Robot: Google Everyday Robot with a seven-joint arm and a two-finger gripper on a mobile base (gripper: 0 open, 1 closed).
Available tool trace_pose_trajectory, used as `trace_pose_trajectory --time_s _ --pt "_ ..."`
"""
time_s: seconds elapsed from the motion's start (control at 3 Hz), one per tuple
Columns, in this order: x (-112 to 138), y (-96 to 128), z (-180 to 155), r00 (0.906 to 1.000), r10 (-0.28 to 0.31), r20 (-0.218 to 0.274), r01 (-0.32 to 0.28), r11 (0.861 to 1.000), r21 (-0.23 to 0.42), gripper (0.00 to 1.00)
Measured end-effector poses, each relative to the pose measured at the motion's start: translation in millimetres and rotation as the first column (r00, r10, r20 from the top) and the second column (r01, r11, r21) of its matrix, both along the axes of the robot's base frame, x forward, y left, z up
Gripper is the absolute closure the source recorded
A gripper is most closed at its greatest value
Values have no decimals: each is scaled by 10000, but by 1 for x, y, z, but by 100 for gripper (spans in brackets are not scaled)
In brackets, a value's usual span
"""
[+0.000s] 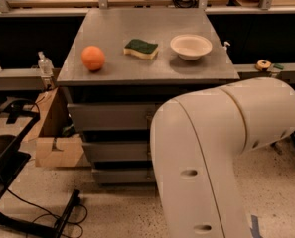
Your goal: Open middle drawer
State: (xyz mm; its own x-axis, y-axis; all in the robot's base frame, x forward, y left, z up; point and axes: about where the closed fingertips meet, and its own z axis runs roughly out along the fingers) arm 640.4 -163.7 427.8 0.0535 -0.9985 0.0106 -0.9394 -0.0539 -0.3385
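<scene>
A grey cabinet with three stacked drawers stands in the middle of the camera view. The middle drawer [114,151] shows only its left half, flat-fronted and shut flush, between the top drawer [110,116] and the bottom drawer [119,175]. Its knob just shows at the left edge of my big white arm link [211,157], which fills the lower right and covers the right half of all three fronts. My gripper is out of view, somewhere beyond that arm link.
On the cabinet top [152,66] lie an orange [93,58], a green-and-yellow sponge [141,48] and a white bowl [190,46]. A cardboard box [57,138] stands left of the cabinet. A black frame with cables [18,182] sits on the floor at lower left.
</scene>
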Motion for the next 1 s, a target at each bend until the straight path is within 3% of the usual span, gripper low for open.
trace_pose_trajectory --time_s 0.33,0.67,1.0 --pt "0 0 0 10000 0 0 0 10000 0 95" --pt "0 0 0 10000 -1 -6 1 10000 -1 0" --pt "16 -3 13 9982 -185 564 166 9993 333 0"
